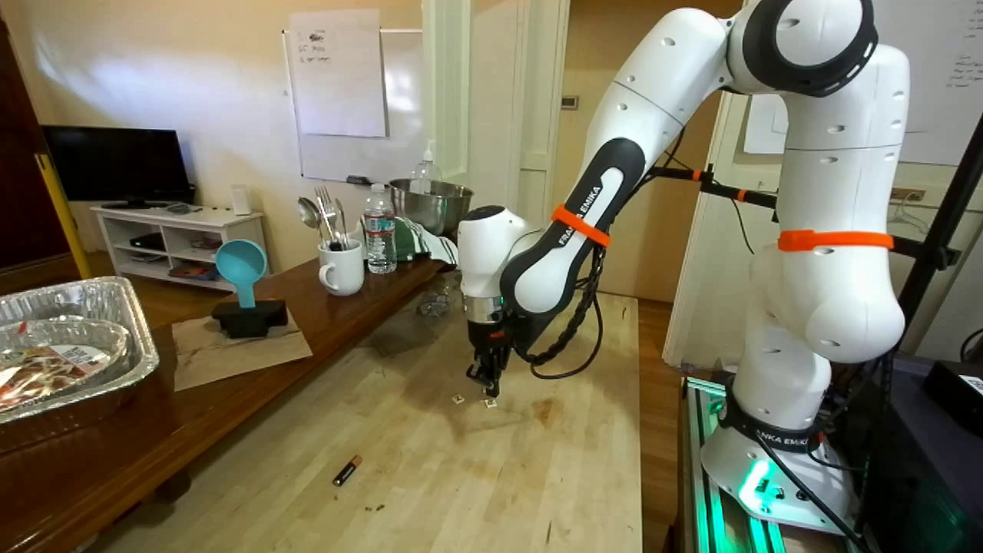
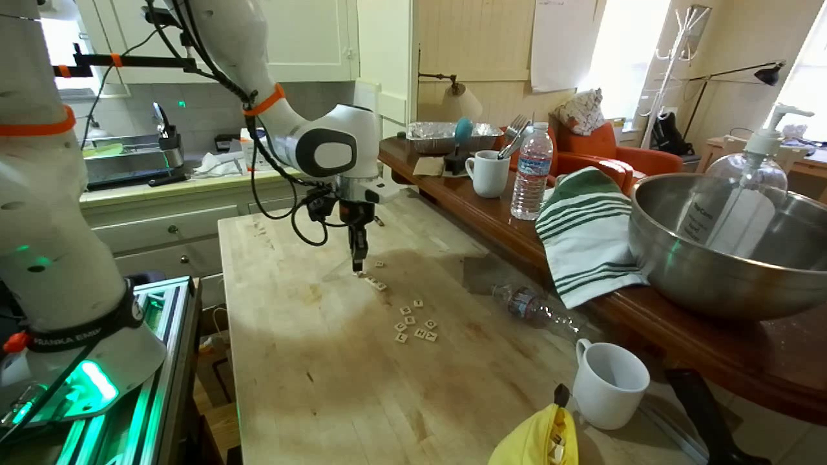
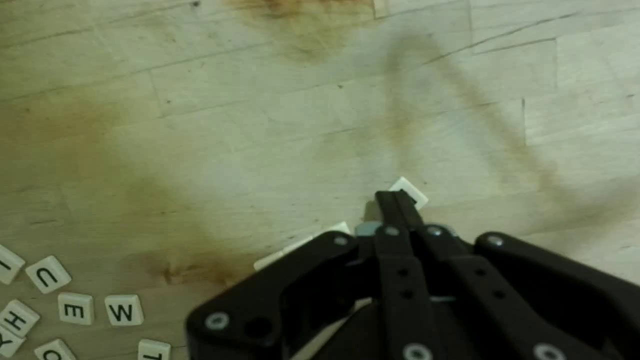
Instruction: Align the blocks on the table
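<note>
Several small pale tan letter blocks lie on the light-wood table. My gripper points down, its fingertips pressed together with nothing visible between them. One block is right at the fingertips, partly covered by them; I cannot tell if they touch. A short slanted row of blocks is mostly hidden behind the left finger linkage; this row shows whole in an exterior view. One block lies apart beyond it. A loose cluster, including a W block and an E block, lies farther off.
A battery lies on the table. A plastic bottle, a white mug and a yellow pouch are also there. A raised brown counter runs alongside, carrying a foil tray and a steel bowl.
</note>
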Robot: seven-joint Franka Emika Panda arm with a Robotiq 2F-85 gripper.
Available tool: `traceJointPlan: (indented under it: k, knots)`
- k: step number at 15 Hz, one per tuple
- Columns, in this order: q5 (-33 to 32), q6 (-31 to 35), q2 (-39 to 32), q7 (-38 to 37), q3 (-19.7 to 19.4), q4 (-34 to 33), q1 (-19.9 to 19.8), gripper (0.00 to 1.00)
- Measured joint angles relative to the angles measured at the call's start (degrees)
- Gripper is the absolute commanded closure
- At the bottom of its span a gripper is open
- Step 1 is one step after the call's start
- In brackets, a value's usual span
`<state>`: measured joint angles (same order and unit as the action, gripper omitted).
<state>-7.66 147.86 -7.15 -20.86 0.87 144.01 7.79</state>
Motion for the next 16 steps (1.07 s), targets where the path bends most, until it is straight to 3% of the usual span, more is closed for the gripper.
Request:
traceJointPlan:
  k: [8,16]
  knots:
    - [-2.7,3.1,-1.7,4.8,0.1,0.2,0.0,1.0]
    - [-4.2,3.4,-1.8,2.7,-0.8,0.3,0.0,1.0]
